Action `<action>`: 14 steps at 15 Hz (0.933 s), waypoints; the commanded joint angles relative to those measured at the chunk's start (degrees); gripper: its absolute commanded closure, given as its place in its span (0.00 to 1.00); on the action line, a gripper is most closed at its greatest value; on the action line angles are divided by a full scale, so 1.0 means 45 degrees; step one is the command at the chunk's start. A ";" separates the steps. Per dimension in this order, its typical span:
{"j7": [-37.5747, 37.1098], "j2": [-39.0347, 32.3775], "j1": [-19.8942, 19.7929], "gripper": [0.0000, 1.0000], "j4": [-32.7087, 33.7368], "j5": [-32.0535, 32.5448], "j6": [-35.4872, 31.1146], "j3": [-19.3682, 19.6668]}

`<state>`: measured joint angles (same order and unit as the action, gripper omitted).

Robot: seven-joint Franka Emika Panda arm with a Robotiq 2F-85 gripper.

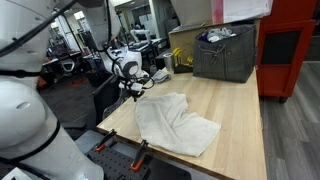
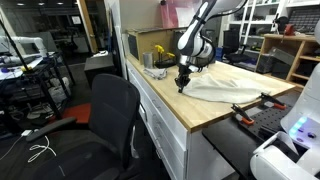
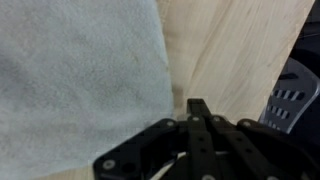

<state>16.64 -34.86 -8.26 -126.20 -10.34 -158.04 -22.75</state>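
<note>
A white cloth (image 1: 175, 122) lies crumpled on the light wooden table (image 1: 235, 105), also seen as a pale cloth (image 2: 225, 85) and filling the left of the wrist view (image 3: 80, 80). My gripper (image 1: 131, 90) hangs just off the cloth's edge near the table's side, fingers pressed together with nothing between them. It points down over the bare wood beside the cloth, gripper (image 2: 182, 84). In the wrist view the shut gripper (image 3: 198, 106) sits over wood just right of the cloth's edge.
A dark grey bin (image 1: 224, 52) with items inside stands at the table's far end. A black office chair (image 2: 110, 115) stands beside the table edge near the gripper. Clamps (image 1: 137, 152) sit at the table's near edge. A red cabinet (image 1: 290, 50) stands behind.
</note>
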 commanded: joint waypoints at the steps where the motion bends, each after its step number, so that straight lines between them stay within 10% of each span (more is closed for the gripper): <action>1: 0.1169 0.0830 -0.0827 1.00 -0.0833 -0.0685 0.0324 -0.0920; 8: 0.2839 0.3614 -0.3424 1.00 -0.2032 -0.4037 -0.0220 -0.2773; 14: 0.1771 0.3129 -0.1841 1.00 -0.0629 -0.3927 -0.1932 0.0353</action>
<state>26.78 -18.10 -20.77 -131.43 -29.56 -162.06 -27.58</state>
